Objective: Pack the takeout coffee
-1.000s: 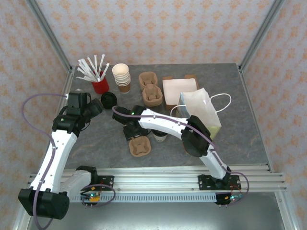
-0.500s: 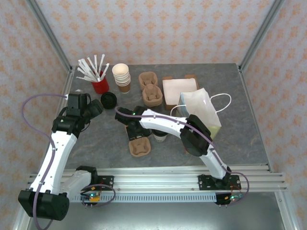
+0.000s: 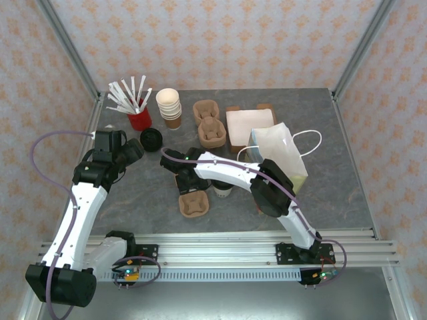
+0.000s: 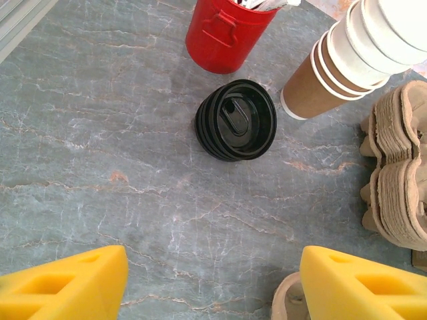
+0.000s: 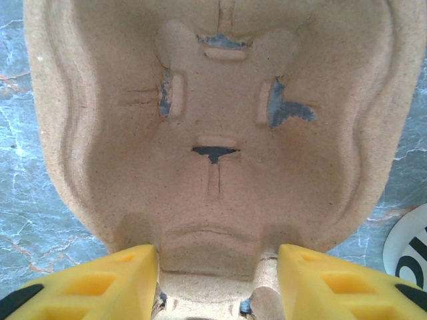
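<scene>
- Coffee (image 3: pixel 221 189): stands on table (image 3: pixel 333 173), just right of tray (image 3: pixel 193 204), partly hidden under the right arm
- Right gripper (image 5: pixel 217 280): narrowed onto the tray's middle bridge, one finger each side
- Left gripper (image 4: pixel 213 280): wide, empty, above bare table, short of black lids (image 4: pixel 235 120)
- Bag (image 3: pixel 280 157): near, right of coffee

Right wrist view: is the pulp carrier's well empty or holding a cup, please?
Empty: the carrier well is bare down to its slotted floor.
</scene>
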You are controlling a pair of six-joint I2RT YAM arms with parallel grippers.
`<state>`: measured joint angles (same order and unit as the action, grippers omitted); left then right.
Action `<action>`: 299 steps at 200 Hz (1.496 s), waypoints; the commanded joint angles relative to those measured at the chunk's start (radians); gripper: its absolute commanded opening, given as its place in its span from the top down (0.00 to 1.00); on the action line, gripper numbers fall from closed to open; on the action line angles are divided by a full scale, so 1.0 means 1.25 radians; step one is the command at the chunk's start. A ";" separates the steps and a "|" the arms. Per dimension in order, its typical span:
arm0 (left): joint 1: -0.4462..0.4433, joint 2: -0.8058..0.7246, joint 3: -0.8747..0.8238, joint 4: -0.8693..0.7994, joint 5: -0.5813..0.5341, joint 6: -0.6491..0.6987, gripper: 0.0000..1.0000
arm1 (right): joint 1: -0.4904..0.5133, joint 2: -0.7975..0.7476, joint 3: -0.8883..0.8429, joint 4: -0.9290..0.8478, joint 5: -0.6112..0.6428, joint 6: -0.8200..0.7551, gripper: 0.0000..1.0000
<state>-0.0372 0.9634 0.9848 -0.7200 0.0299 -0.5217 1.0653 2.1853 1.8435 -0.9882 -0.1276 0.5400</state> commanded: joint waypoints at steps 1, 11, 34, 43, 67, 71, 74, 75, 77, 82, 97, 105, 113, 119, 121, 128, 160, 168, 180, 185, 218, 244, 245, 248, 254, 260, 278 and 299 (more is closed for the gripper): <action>0.004 -0.015 -0.013 0.018 0.003 0.013 0.30 | -0.001 -0.009 -0.002 -0.011 0.015 0.019 0.49; 0.004 -0.015 -0.013 0.018 0.003 0.014 0.30 | -0.001 -0.009 -0.004 -0.008 0.014 0.021 0.49; 0.004 -0.015 -0.015 0.018 0.003 0.013 0.30 | 0.003 -0.009 -0.006 -0.002 0.008 0.028 0.51; 0.004 -0.015 -0.015 0.019 0.003 0.014 0.30 | 0.004 -0.009 -0.005 -0.002 0.008 0.032 0.52; 0.004 -0.015 -0.017 0.020 0.004 0.012 0.30 | 0.009 -0.006 -0.010 0.000 0.006 0.039 0.52; 0.005 -0.015 -0.017 0.020 0.004 0.012 0.30 | 0.009 -0.006 -0.011 0.001 0.006 0.040 0.52; 0.005 -0.015 -0.017 0.020 0.004 0.012 0.30 | 0.009 -0.006 -0.013 0.002 0.007 0.040 0.52; 0.004 -0.015 -0.018 0.021 0.004 0.012 0.30 | 0.009 -0.006 -0.013 0.002 0.007 0.041 0.52; 0.004 -0.014 -0.017 0.021 0.004 0.012 0.30 | 0.009 -0.006 -0.014 0.003 0.007 0.042 0.52; 0.004 -0.015 -0.018 0.021 0.004 0.012 0.30 | 0.010 -0.006 -0.013 0.004 0.006 0.042 0.52; 0.004 -0.016 -0.020 0.022 0.006 0.012 0.30 | 0.010 -0.005 -0.013 0.005 0.010 0.044 0.52; 0.004 -0.016 -0.021 0.024 0.007 0.010 0.30 | 0.011 -0.005 -0.013 0.005 0.009 0.044 0.52; 0.005 -0.016 -0.022 0.024 0.006 0.011 0.30 | 0.012 -0.002 -0.011 0.006 0.008 0.046 0.52; 0.005 -0.016 -0.022 0.023 0.007 0.010 0.30 | 0.013 -0.002 -0.010 0.005 0.010 0.045 0.52; 0.005 -0.016 -0.023 0.024 0.007 0.011 0.30 | 0.013 -0.001 -0.008 0.005 0.010 0.046 0.52; 0.004 -0.017 -0.024 0.025 0.007 0.011 0.30 | 0.014 0.001 -0.005 0.004 0.010 0.046 0.52; 0.004 -0.017 -0.025 0.025 0.008 0.012 0.30 | 0.016 0.010 -0.003 0.002 0.011 0.048 0.52; 0.004 -0.018 -0.024 0.025 0.008 0.013 0.30 | 0.016 0.011 -0.004 0.001 0.014 0.049 0.52; 0.004 -0.021 -0.025 0.025 0.008 0.012 0.30 | 0.018 0.011 -0.009 0.003 0.016 0.050 0.53; 0.005 -0.022 -0.025 0.026 0.008 0.012 0.30 | 0.017 0.010 -0.009 0.003 0.019 0.050 0.53; 0.004 -0.023 -0.028 0.027 0.011 0.011 0.30 | 0.017 0.013 -0.008 0.003 0.030 0.050 0.57; 0.004 -0.026 -0.028 0.025 0.009 0.013 0.30 | 0.017 0.010 -0.003 0.003 0.034 0.048 0.61; 0.005 -0.026 -0.028 0.024 0.008 0.013 0.30 | 0.017 0.009 -0.002 0.003 0.034 0.048 0.61; 0.004 -0.027 -0.028 0.025 0.008 0.014 0.30 | 0.017 0.009 -0.002 0.001 0.035 0.048 0.61; 0.004 -0.027 -0.027 0.024 0.008 0.015 0.30 | 0.017 0.007 0.000 0.000 0.038 0.047 0.62; 0.005 -0.028 -0.027 0.023 0.008 0.015 0.30 | 0.018 0.004 0.001 -0.002 0.040 0.046 0.63; 0.004 -0.031 -0.026 0.020 0.008 0.016 0.30 | 0.017 -0.011 0.005 -0.005 0.050 0.041 0.64; 0.005 -0.034 -0.026 0.019 0.008 0.017 0.30 | 0.018 -0.028 0.010 -0.009 0.054 0.034 0.64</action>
<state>-0.0372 0.9451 0.9581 -0.6994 0.0448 -0.5217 1.0794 2.1868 1.8374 -0.9794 -0.1154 0.5903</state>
